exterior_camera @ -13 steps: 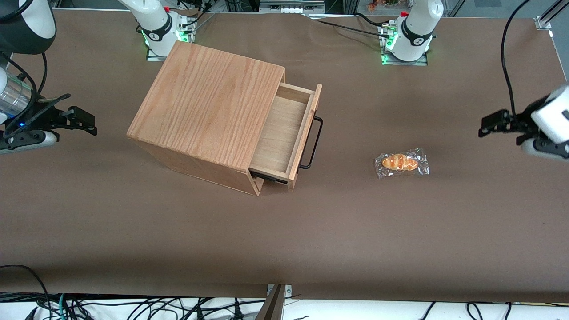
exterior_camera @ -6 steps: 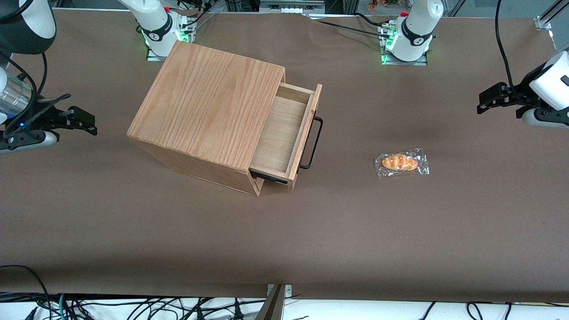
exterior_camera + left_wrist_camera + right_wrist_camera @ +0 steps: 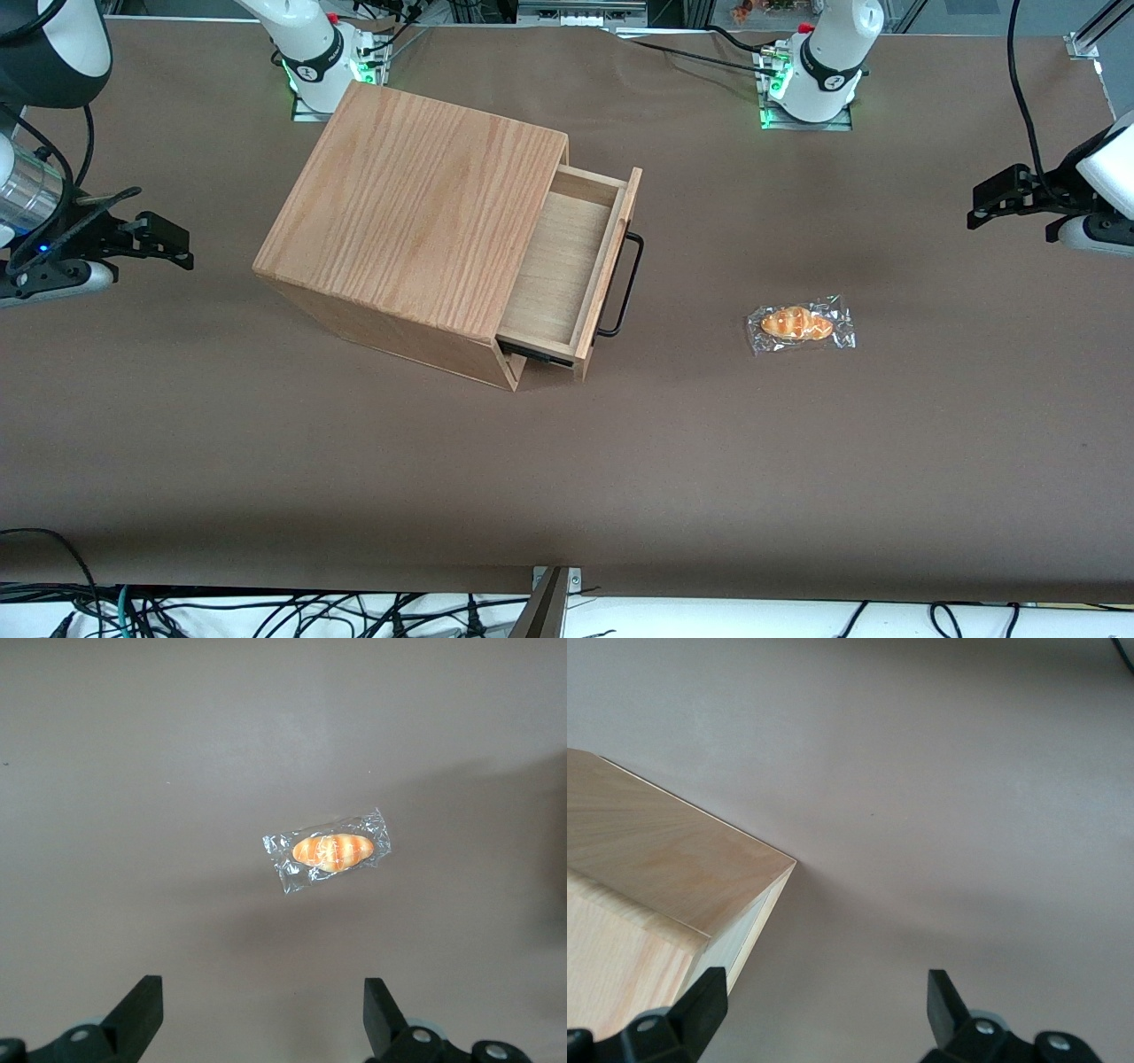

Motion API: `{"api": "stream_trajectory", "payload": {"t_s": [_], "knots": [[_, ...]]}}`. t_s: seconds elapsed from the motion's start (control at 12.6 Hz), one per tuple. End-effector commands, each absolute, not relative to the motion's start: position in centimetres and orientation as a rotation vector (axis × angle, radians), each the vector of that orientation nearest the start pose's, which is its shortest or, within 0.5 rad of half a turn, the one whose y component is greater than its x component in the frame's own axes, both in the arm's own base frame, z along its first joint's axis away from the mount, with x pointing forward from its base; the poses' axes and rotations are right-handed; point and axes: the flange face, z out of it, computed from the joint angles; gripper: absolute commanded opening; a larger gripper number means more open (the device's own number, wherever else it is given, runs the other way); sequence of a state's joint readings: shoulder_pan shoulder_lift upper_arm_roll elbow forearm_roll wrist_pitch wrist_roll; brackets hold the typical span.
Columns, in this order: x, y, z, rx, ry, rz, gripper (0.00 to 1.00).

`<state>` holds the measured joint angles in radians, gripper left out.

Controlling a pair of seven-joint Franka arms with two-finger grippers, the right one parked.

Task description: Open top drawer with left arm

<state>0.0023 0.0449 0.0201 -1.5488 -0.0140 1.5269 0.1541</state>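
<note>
While pulled partway out of its cabinet (image 3: 416, 213), the top drawer (image 3: 567, 266) shows its paler wood floor from above. Its front panel faces the working arm's end of the desk (image 3: 620, 461). The panel's long axis runs from farther off to nearer the front camera, with a slight slant.

Handle (image 3: 625, 283): thin black U-shaped bar, mounted on the front panel and lying parallel to it.

Cabinet: oak-grain box, set at an angle on the brown desk, toward the parked arm's end; one corner (image 3: 664, 877) shows in the right wrist view.

Packaged bread roll (image 3: 800, 324): orange-brown, in clear wrap, flat on the desk in front of the drawer and well apart from the handle. It also shows in the left wrist view (image 3: 330, 850), lying below the camera.

Left arm (image 3: 1103, 190): white, at the working arm's end of the desk, farther from the front camera than the roll.

Tool (image 3: 997, 199): black, two-fingered, raised above the desk, well apart from the drawer, pointing down. Its fingers (image 3: 142, 1010) stand spread wide and released, holding nothing.
</note>
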Motion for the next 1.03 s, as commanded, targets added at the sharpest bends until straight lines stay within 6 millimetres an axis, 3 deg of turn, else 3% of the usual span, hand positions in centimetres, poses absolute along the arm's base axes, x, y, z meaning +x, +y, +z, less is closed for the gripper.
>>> {"api": "stream_trajectory", "payload": {"t_s": [0.0, 0.48, 0.95], "knots": [[55.9, 1.8, 61.7, -3.083, 0.247, 0.079, 1.00], [55.5, 0.5, 61.9, -3.068, 0.289, 0.065, 1.00], [56.1, 0.4, 62.0, -3.070, 0.284, 0.010, 1.00]]}}
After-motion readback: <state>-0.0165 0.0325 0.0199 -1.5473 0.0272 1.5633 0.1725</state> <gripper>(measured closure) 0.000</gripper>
